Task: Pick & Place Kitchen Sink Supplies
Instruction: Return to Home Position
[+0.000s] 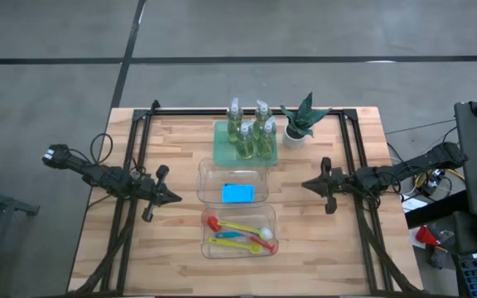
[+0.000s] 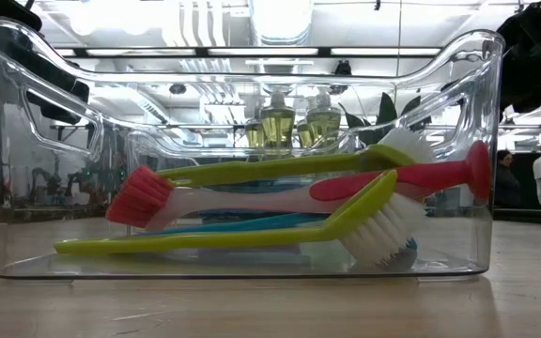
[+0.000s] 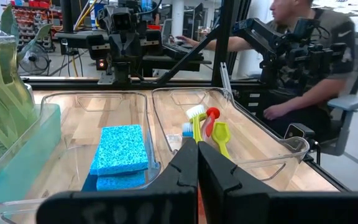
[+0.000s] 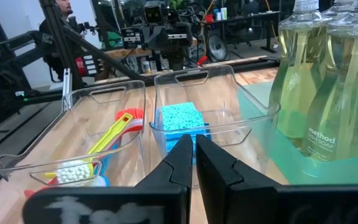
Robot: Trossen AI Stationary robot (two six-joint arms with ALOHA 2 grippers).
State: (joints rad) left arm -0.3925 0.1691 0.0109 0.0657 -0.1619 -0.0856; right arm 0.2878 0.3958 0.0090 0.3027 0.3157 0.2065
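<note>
- Sponges: in upper bin; likely soft, light; pinch the long edges.
- Brushes: in lower bin; stiff, probably slick; take mid-handle.
- Bottles: upright on tray.
- Left gripper, right gripper: flanking the bins, fingers closed, empty.

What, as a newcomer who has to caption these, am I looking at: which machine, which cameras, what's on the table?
It is a robot with two dark arms at a wooden table. One picture looks straight down, one looks level across the tabletop through the nearer bin, and two come from cameras on the arms' wrists. The left gripper and the right gripper hover at either side, both shut and holding nothing. In the middle, the farther bin holds blue sponges and the nearer bin coloured dish brushes. Beyond them, four pump bottles stand on a green tray beside a potted plant.
</note>
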